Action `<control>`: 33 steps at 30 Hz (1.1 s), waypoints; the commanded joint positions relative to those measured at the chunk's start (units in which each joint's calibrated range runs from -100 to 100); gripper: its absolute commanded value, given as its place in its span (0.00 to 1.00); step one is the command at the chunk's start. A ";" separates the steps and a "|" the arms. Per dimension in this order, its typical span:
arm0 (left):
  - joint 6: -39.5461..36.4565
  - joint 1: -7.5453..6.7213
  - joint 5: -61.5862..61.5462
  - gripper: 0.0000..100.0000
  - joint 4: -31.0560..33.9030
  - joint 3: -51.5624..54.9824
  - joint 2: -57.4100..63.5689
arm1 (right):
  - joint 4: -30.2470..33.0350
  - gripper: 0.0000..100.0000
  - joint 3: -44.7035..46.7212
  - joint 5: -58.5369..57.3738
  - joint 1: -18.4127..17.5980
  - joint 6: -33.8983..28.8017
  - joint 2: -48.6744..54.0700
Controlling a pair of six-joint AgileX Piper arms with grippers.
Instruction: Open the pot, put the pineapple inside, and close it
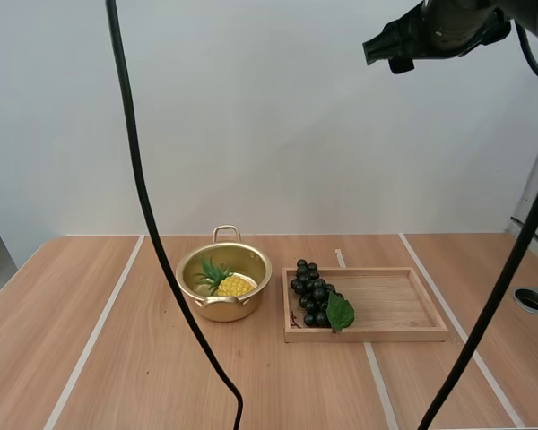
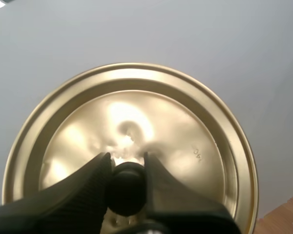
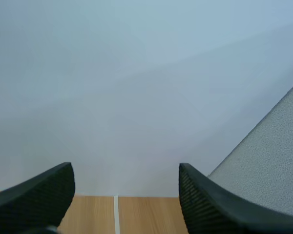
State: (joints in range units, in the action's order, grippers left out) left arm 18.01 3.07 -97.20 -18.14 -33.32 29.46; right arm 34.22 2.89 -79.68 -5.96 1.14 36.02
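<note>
In the high view our right arm [image 1: 457, 22] reaches in at the upper right corner of the frame, raised well above the table [image 1: 90, 358], its dark end pointing toward the left. At lower centre, a little left of the middle, the gold pot [image 1: 190, 285] stands uncovered with one loop handle turned to the back. The pineapple [image 1: 231, 286] lies inside the pot, yellow body toward the right and green crown toward the left. Just to the right of the pot, a wooden tray [image 1: 394, 305] lies flat on the table. A bunch of dark grapes [image 1: 310, 291] with a green leaf [image 1: 340, 312] rests at the tray's left end.

In the left wrist view our left gripper [image 2: 126, 161] is lifted off the table and turned toward the pale wall [image 2: 234, 39]. Its two fingers [image 2: 88, 185] are clamped on the black knob [image 2: 126, 192] of the lid [image 2: 180, 122], one on each side. The lid hangs from that grip — a round gold disc facing the camera, touching nothing else.

In the right wrist view our right gripper [image 3: 124, 168] is released, its ribbed fingers [image 3: 44, 192] standing wide apart. Between them we see wall and a strip of table — nothing is held or touched.
</note>
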 commanded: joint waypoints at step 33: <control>5.38 0.06 22.69 0.00 -13.87 45.33 2.54 | -0.32 0.00 35.55 28.40 3.65 -7.85 14.63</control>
State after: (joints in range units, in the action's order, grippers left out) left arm 22.16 3.07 -78.93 -28.66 9.08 32.83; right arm 33.67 36.54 -54.96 -2.67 -5.90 49.88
